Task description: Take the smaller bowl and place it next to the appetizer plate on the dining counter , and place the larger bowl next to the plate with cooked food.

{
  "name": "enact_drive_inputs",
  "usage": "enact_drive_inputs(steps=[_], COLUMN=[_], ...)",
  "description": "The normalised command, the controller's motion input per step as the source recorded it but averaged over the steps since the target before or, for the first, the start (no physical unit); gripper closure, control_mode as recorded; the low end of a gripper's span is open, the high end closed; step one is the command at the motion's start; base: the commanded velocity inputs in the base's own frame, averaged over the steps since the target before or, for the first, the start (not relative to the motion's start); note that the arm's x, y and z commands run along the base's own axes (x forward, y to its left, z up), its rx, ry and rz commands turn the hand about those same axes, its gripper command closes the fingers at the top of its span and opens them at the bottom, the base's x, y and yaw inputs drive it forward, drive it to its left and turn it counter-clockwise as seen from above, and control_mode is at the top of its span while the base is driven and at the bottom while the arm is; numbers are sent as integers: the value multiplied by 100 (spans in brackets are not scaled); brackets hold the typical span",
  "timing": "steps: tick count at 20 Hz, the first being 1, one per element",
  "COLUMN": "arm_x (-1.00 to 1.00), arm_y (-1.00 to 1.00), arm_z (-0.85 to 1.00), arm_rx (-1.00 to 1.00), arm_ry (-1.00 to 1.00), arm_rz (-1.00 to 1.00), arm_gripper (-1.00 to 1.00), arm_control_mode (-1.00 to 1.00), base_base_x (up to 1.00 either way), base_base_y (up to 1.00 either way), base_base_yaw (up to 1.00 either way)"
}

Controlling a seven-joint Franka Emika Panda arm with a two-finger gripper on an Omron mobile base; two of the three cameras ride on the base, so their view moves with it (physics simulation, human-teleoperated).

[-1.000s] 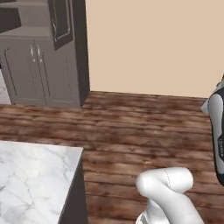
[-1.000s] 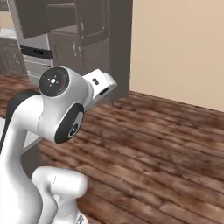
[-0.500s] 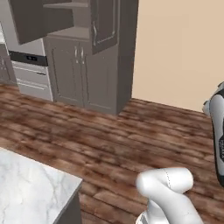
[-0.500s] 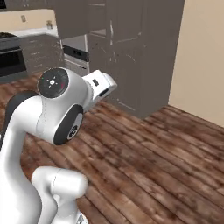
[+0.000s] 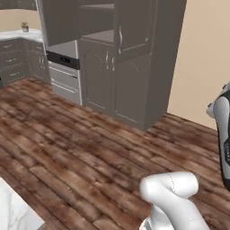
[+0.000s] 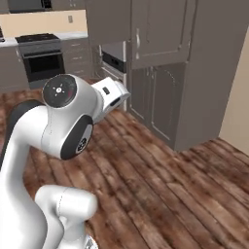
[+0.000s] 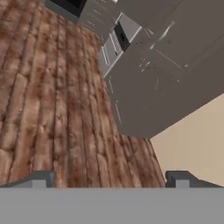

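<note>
Gripper [image 7: 111,178], fingers spread and empty at the hand view's bottom, faces wood floor [image 7: 48,100]; both bowls likely remain unplaced.

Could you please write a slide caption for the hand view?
Open gripper looks over wood floor toward grey cabinets.

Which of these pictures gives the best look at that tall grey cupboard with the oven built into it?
The left base view: the tall grey cupboard stands unblocked there, doors, handles and built-in oven facing the camera, though cut at the top. The right base view shows its doors and part of the oven, cut at the top. The hand view shows it tilted, from above.
</note>
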Motion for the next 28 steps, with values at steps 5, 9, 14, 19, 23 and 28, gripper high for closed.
enact_drive_inputs(steps=[5,9,14,19,23,28], arm_x=[0,0,0,0,0,0], arm_y=[0,0,0,0,0,0], arm_z=[0,0,0,0,0,0], arm_rx=[0,0,0,0,0,0], arm_ry=[0,0,0,0,0,0], arm_rz=[0,0,0,0,0,0], arm_gripper=[-100,-100,-100,-100,-100,-100], arm_control_mode=[100,100,100,100,100,100], base_base_x=[71,100,96,66,30,40], base_base_y=[-84,-15,10,50,72,80], base_base_yaw=[27,16,16,15,14,16])
